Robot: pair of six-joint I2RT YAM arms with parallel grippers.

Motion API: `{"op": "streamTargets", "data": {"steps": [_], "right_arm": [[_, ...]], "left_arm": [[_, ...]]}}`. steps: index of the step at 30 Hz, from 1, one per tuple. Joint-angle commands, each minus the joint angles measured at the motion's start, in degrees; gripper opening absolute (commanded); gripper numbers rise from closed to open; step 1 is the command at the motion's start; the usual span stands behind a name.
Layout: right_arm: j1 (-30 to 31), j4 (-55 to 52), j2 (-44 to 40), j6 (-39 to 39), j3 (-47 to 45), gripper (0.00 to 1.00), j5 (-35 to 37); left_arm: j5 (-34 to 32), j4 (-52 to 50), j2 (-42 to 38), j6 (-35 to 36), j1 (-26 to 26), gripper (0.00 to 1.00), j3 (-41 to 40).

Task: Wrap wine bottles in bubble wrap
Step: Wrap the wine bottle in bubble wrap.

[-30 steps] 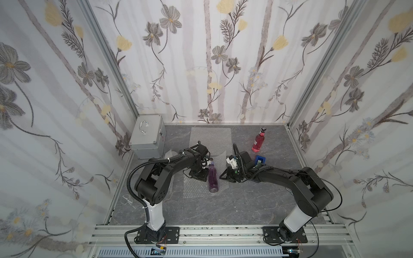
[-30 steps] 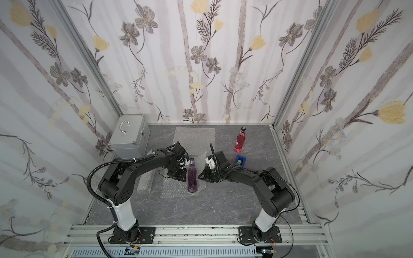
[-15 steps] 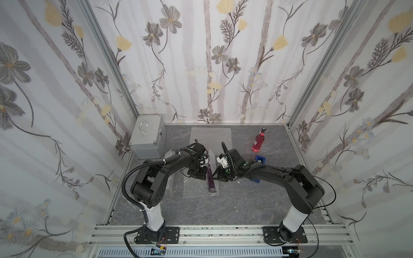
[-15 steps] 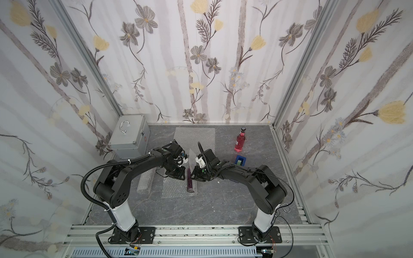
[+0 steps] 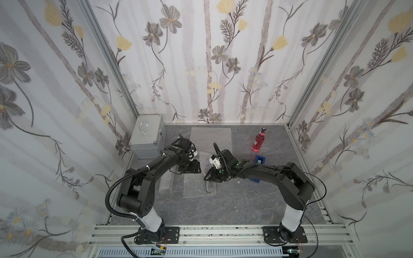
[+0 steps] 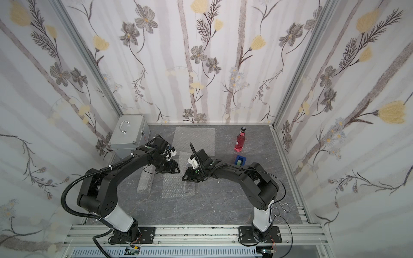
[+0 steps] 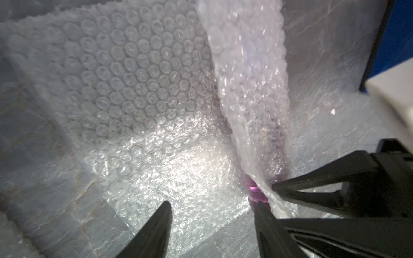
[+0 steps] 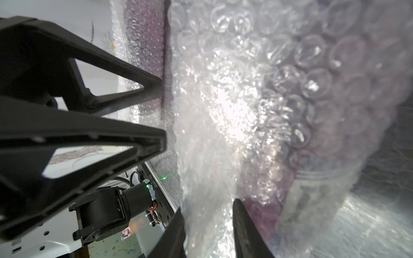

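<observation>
Mid-table, between the two arms, the purple bottle lies on its side along the right edge of a flat bubble wrap sheet. That edge is folded over it — only a narrow purple end pokes out uncovered in the left wrist view. I read the left claw as parted wide, its fingers straddling bare sheet just beside that end, gripping nothing. On the right claw the fingers stand a little apart with the folded flap between them; whether they pinch it or merely bracket it I cannot tell.

Just left of the sheet's edge, under the left arm, lies a rolled bundle of wrap, purple showing through it in the right wrist view. A spare sheet lies flat toward the back. The red-pink bottle stands upright near the right back, the blue tape dispenser just in front of it, beside the right arm. The silver case fills the back left corner. Grey table shows bare from the sheet's near edge to the rail — my widest room.
</observation>
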Motion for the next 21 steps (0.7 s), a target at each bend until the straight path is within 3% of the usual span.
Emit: {"op": "streamTargets", "data": {"steps": [1,5,8,14,19,21], "right_arm": [[0.27,-2.6,0.86,-0.48,0.09,0.36,2.19],[0.3,-2.67,1.1,-0.65,0.17,0.37,2.37],[0.34,-2.64,1.04,-0.75,0.14,0.37,2.5],[0.37,-2.66,0.92,-0.88,0.09,0.37,2.62],[0.42,-3.34,0.25,-1.18,0.3,0.38,2.98],[0.35,-4.13,-0.21,-1.36,0.65,0.39,3.16]], "left_arm": [[7.05,3.75,0.12,-3.34,0.7,0.72,-0.21],[11.86,5.5,4.16,-6.27,0.65,0.74,0.37],[15.3,7.22,6.26,-8.29,0.48,0.7,0.2],[15.09,7.62,8.04,-9.26,0.42,0.37,-0.41],[12.01,6.85,9.03,-8.34,-0.01,0.03,-0.47],[10.27,5.79,9.58,-7.43,-0.09,0.0,-0.13]]}}
